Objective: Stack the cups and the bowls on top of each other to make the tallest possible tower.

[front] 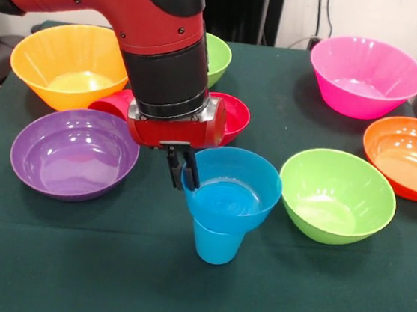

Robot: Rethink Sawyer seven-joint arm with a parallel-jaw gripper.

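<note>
The small blue bowl (pixel 236 191) sits upright in the mouth of the sky-blue cup (pixel 216 245), which stands on the table at front centre. My gripper (pixel 182 176) hangs straight down at the bowl's left rim, its two dark fingers close together astride the rim. A red cup (pixel 111 104) lies on its side just left of the gripper body. The small red bowl (pixel 233 117) shows behind the gripper on the right. A lime green bowl (pixel 337 198) stands right of the stack; the second one (pixel 219 58) is partly hidden behind the arm.
The purple bowl (pixel 73 153) is at the left, with the yellow-orange bowl (pixel 70 65) behind it. The pink bowl (pixel 366 76) is at the back right and the orange bowl (pixel 412 156) at the right edge. The dark green tablecloth (pixel 68 260) covers the table.
</note>
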